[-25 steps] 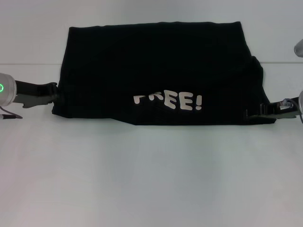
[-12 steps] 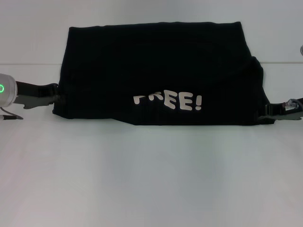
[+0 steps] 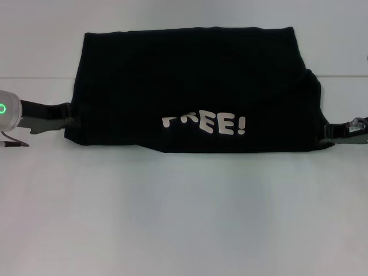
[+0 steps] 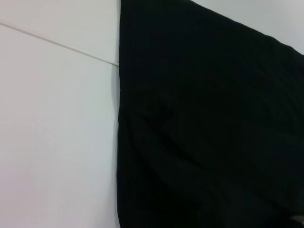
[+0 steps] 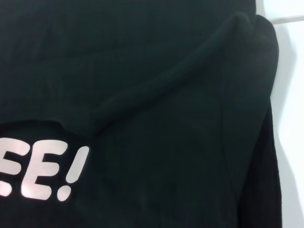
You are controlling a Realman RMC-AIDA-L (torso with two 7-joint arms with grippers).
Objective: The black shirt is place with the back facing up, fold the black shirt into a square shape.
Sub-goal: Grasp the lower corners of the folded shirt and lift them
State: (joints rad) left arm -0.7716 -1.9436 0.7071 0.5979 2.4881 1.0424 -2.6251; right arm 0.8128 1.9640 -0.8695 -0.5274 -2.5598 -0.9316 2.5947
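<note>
The black shirt (image 3: pixel 190 86) lies flat on the white table, folded into a wide band. Its white "FREE!" lettering (image 3: pixel 204 122) faces up near the front edge. My left gripper (image 3: pixel 68 117) sits low at the shirt's left edge, touching or almost touching the cloth. My right gripper (image 3: pixel 329 134) is at the shirt's front right corner, close to the table. The left wrist view shows the shirt (image 4: pixel 213 118) with its straight left edge against the table. In the right wrist view are the shirt (image 5: pixel 142 71), a raised fold, and part of the lettering (image 5: pixel 42 171).
The white table (image 3: pixel 184 218) stretches wide in front of the shirt. A thin seam line (image 3: pixel 34 77) crosses the table behind both arms. A small dark cable end (image 3: pixel 11 144) lies beside my left arm.
My right gripper has nearly closed at the shirt's front right corner. My left gripper has edged slightly toward the shirt. The shirt has not moved.
</note>
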